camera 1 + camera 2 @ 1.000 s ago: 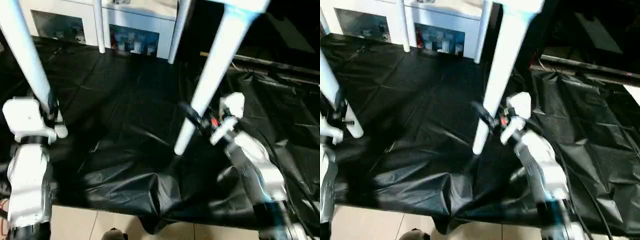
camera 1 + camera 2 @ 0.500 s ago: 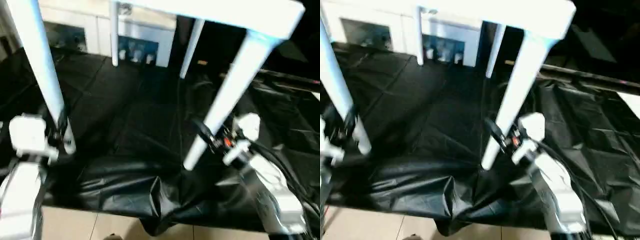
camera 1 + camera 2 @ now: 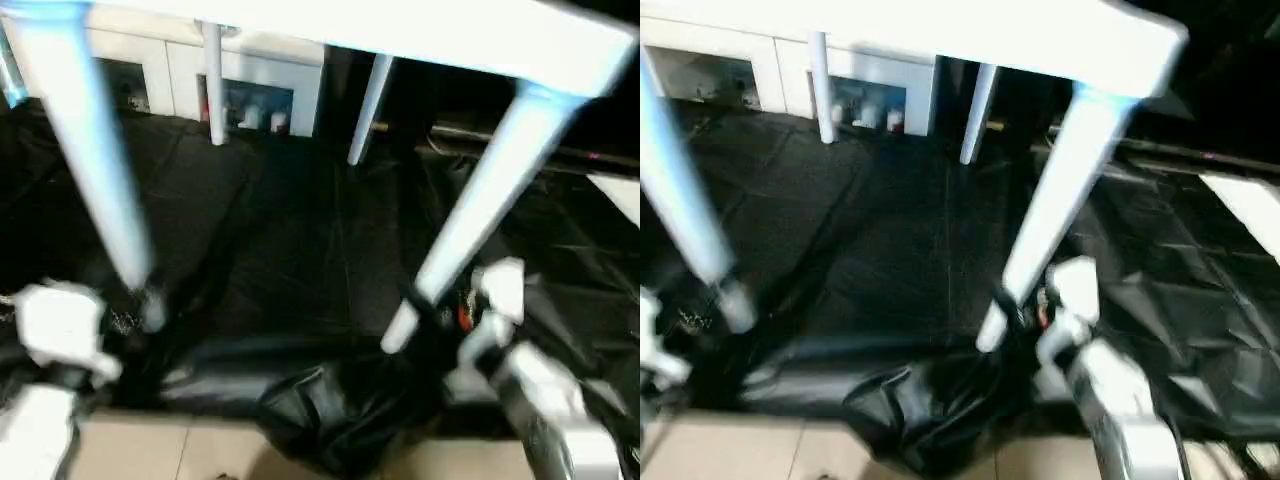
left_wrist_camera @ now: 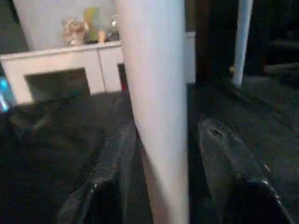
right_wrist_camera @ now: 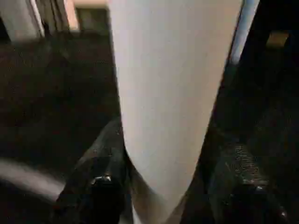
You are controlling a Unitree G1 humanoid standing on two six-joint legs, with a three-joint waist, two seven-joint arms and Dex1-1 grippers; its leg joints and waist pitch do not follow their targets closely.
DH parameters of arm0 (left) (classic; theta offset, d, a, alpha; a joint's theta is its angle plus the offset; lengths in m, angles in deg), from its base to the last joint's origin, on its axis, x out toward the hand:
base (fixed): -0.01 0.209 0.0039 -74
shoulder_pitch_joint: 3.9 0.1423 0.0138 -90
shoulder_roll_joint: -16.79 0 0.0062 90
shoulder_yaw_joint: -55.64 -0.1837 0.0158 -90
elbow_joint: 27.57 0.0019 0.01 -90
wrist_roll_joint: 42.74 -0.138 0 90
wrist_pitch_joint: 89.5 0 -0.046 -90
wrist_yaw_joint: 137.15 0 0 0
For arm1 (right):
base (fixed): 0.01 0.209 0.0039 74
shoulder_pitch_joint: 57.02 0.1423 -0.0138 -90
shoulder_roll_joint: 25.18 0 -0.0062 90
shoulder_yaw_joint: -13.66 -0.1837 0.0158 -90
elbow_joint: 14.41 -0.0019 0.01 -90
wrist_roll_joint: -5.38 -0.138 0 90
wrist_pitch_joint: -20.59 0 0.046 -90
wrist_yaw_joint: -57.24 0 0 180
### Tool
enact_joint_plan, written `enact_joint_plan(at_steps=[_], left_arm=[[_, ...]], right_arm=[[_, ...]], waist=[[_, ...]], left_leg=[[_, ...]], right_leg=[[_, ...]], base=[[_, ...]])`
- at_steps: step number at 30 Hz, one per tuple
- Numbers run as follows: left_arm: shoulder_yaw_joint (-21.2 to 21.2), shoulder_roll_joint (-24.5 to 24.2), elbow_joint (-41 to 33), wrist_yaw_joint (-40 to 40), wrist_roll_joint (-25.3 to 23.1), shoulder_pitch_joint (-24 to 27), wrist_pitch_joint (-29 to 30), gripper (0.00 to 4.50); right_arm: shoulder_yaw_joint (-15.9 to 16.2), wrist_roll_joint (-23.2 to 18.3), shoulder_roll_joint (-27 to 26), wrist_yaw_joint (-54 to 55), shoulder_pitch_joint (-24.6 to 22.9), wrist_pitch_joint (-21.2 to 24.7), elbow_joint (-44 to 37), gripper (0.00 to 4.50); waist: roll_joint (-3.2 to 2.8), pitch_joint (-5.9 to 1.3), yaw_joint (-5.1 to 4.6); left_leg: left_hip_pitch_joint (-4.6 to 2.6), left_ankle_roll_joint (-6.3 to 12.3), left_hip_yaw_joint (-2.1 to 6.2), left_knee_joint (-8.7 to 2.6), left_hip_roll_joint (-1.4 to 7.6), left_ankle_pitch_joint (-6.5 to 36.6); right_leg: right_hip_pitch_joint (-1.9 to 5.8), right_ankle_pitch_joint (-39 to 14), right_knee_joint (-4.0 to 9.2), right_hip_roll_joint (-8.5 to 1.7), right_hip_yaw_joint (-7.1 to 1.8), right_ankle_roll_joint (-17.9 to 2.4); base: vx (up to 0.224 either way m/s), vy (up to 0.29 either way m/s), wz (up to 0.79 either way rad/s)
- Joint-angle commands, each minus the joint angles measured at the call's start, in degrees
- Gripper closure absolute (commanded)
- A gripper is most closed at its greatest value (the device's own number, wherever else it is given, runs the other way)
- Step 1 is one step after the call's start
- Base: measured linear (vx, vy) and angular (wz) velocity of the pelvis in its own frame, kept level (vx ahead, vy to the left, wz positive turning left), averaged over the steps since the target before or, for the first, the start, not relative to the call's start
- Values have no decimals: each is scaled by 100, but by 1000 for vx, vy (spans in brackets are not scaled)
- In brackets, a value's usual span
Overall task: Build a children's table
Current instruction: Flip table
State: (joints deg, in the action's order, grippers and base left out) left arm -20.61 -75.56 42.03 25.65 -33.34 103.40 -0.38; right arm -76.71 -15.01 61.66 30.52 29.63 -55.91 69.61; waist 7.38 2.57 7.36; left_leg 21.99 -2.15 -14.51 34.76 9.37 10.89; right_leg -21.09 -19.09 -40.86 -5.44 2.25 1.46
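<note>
White plastic fills both pincers: my left gripper (image 4: 159, 205) straddles one near leg (image 3: 95, 170), my right gripper (image 5: 163, 196) another leg (image 3: 480, 215); whether they clamp, I cannot tell. I judge the children's table (image 3: 420, 30), upright on black sheeting (image 3: 290, 230), light, stiff, slippery; low grips suit.

The children's table (image 3: 420, 35) stands on the black sheet (image 3: 300, 250), before the cabinet (image 3: 180, 75) behind it
</note>
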Motion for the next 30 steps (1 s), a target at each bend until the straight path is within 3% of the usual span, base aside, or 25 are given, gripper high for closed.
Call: enact_joint_plan(at_steps=[1,2,3,4,5,6,7,9,10,12,16,19,22,24,30], left_arm=[[-18,-11,35,-44,24,94,12,174],[12,-7,63,-47,36,133,-35,161],[65,7,110,-51,74,195,-121,161],[73,8,119,-55,81,207,-135,145],[91,11,141,-64,97,235,-170,142],[141,48,150,-84,150,318,-243,137],[174,74,152,-98,186,376,-289,137],[204,106,133,-124,227,490,-359,113],[207,162,88,-186,313,642,-416,103],[196,279,59,-344,538,851,-552,93],[147,317,207,-452,687,869,-489,72],[36,339,276,-383,702,804,-163,72],[-175,324,365,-207,231,762,-144,72],[-236,353,275,-169,216,801,6,72],[-381,422,-158,38,-19,891,129,72]], right_arm=[[-175,-87,22,73,23,10,-132,183],[-196,-126,18,85,-19,9,-185,175],[-244,-213,-6,104,-103,11,-290,175],[-253,-228,-10,103,-119,12,-309,159],[-273,-263,-19,103,-159,15,-356,150],[-314,-326,-34,80,-271,34,-456,145],[-340,-366,-43,60,-347,50,-521,145],[-366,-382,-34,24,-489,38,-632,129],[-386,-482,9,-106,-700,25,-793,123],[-382,-687,141,-361,-1109,57,-1133,120],[-357,-676,265,-465,-1415,29,-1316,120],[-419,-547,299,-289,-1472,162,-1248,120],[-382,-316,378,-198,-1290,132,-969,120],[-314,-320,447,-347,-1279,84,-866,120],[-297,-288,460,-550,-1174,-99,-344,120]], waist=[[-212,-95,3],[-319,44,-6],[-449,-18,20],[-469,-28,-86],[-526,-56,-77],[-529,-103,-122],[-538,-125,-143],[-506,-148,-205],[-510,-185,-247],[-474,-146,-265],[-492,-177,-280],[-468,-154,-275],[-441,-117,-273],[-412,-115,-265],[-387,-130,-244]], left_leg=[[-206,-125,925,443,-30,551],[-86,-299,1079,304,176,397],[-214,-552,1105,16,310,1045],[-216,-856,1107,-435,463,2988],[-211,-881,1119,-544,484,3476],[-171,-764,1084,-624,457,3436],[-110,-579,1027,-672,432,2933],[-74,-436,969,-675,417,2433],[-46,-373,963,-662,412,1977],[-51,-249,904,-641,419,1861],[-88,-169,862,-616,431,1449],[-110,-172,827,-615,413,1370],[-151,-261,786,-653,427,1795],[-178,-272,772,-654,444,1896],[-189,-198,751,-646,460,1802]], right_leg=[[-213,-4678,1512,-897,-773,-218],[-45,-4116,1388,-908,-470,-574],[-89,-3439,1181,-613,-306,-686],[-112,-2425,851,-173,-166,-632],[-61,-1887,813,-163,-177,-637],[55,-933,832,-208,-175,-729],[157,-395,890,-255,-162,-737],[207,-157,952,-298,-155,-691],[254,222,930,-303,-141,-685],[247,393,967,-328,-170,-666],[268,848,963,-301,-175,-625],[272,958,969,-288,-184,-598],[249,-51,1043,-303,-228,-528],[227,-328,1071,-305,-252,-538],[211,-57,1032,-282,-263,-681]], base=[[62,-71,-4],[0,0,0],[0,0,0],[0,0,0],[0,0,0],[0,0,0],[0,0,0],[25,15,-7],[62,5,-9],[67,-2,-6],[41,0,-5],[0,0,0],[0,0,0],[0,0,0],[0,0,0]])
